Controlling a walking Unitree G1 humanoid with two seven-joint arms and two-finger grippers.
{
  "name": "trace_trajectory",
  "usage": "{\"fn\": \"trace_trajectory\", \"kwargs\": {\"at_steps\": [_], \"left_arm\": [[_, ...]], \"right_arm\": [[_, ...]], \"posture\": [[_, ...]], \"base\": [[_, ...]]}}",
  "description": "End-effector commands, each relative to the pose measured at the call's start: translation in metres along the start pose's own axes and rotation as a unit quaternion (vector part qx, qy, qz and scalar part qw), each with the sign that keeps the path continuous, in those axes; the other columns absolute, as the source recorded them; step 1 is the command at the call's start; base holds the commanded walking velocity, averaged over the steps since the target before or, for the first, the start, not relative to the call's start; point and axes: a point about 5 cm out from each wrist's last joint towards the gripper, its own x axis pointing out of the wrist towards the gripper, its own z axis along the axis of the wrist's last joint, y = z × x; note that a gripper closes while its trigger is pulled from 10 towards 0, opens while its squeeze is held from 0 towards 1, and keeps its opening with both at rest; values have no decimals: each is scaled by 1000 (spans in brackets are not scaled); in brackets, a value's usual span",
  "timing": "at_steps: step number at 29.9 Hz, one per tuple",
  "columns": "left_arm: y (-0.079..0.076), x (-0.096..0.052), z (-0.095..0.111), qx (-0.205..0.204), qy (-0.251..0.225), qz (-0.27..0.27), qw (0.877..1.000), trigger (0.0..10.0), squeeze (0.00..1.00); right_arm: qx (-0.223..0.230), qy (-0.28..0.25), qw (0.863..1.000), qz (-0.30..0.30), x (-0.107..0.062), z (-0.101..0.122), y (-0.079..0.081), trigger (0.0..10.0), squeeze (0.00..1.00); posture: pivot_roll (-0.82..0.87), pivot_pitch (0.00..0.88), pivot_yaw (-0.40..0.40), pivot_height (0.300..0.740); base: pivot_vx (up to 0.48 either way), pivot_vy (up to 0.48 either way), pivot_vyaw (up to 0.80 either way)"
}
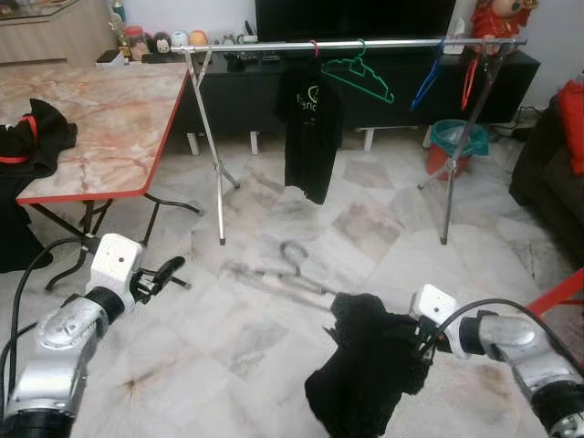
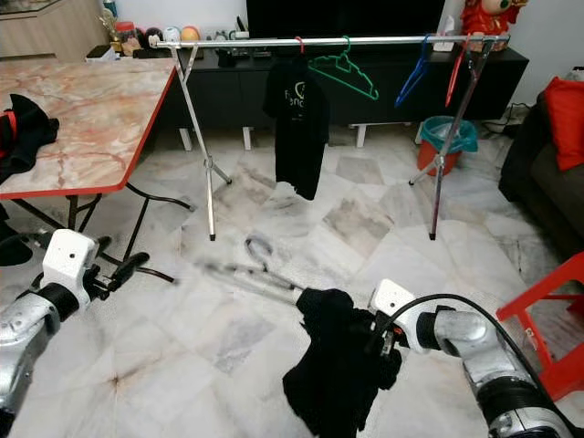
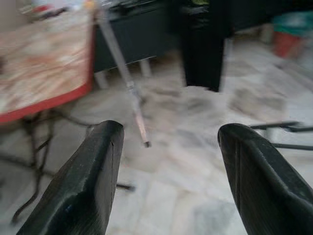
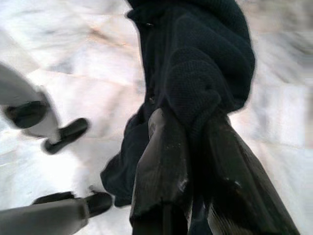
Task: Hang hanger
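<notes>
My right gripper [image 4: 195,147] is shut on a bunched black garment [image 1: 365,365], which hangs low over the floor at the front right. A thin grey hanger [image 1: 287,269], blurred, sticks out of the garment to the left with its hook up. Farther back stands a metal clothes rail [image 1: 347,44]. On it hang a black T-shirt [image 1: 308,128], a green hanger [image 1: 360,73], a blue hanger [image 1: 427,82] and a red hanger [image 1: 470,78]. At the front left my left gripper [image 1: 169,271] is open and holds nothing, its fingers [image 3: 88,171] wide apart.
A marble table with a red edge [image 1: 100,119] stands at the left, with a black cloth [image 1: 32,137] on it. A teal and red bin [image 1: 456,141] sits by the rail's right leg. At the right are a dark sofa [image 1: 547,173] and a red chair [image 2: 547,292].
</notes>
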Motion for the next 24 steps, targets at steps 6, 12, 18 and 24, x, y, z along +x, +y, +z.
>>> {"fn": "trace_trajectory", "kwargs": {"at_steps": [6,12,18,24], "left_arm": [[0,5,-21,-34,32,108,993,10000,0],[-27,12,-28,-82,29,97,992,10000,0],[-53,21,-23,-103,19,62,993,10000,0],[-73,29,-18,-110,11,37,993,10000,0]], "right_arm": [[19,-81,990,-112,2,29,-23,9294,0],[29,-159,976,-143,6,53,-26,10000,0],[43,-183,965,-181,6,59,-30,10000,0],[52,-216,961,-166,18,69,-16,10000,0]], "posture": [[-19,0,4,740],[-23,0,6,740],[-24,0,4,740],[-22,0,9,740]], "base": [[0,0,0],[0,0,0],[0,0,0],[0,0,0]]}}
